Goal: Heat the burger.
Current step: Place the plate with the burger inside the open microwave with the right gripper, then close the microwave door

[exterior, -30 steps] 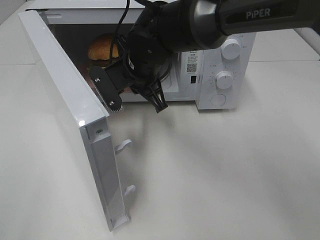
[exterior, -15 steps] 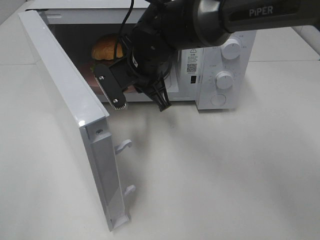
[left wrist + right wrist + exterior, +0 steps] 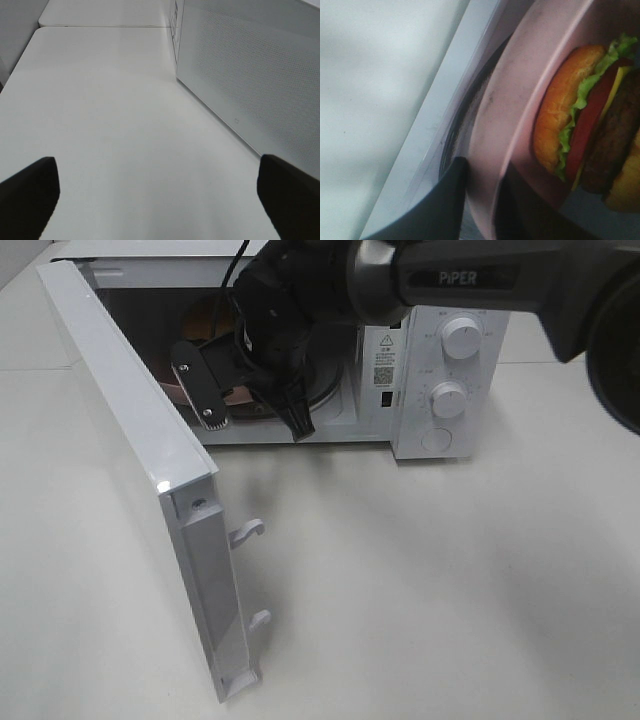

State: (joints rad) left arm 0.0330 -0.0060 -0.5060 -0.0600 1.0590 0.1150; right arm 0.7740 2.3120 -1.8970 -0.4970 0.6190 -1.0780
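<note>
Black arm [image 3: 520, 285] lettered PiPER, black cable [image 3: 238, 262] and end effector [image 3: 257, 427].

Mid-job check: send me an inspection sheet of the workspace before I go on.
Surface: white table, no spills seen.
Job's things: burger sits on pink plate inside microwave; door wide open.
Clutter: nothing seen.
Grippers: right pincer reaches into the cavity, fingers closed on the plate's rim; left pincer open, empty, beside the microwave's open door.
Cables: black cable runs along the right arm.
Surroundings: a second white tabletop adjoins; nothing else seen.
</note>
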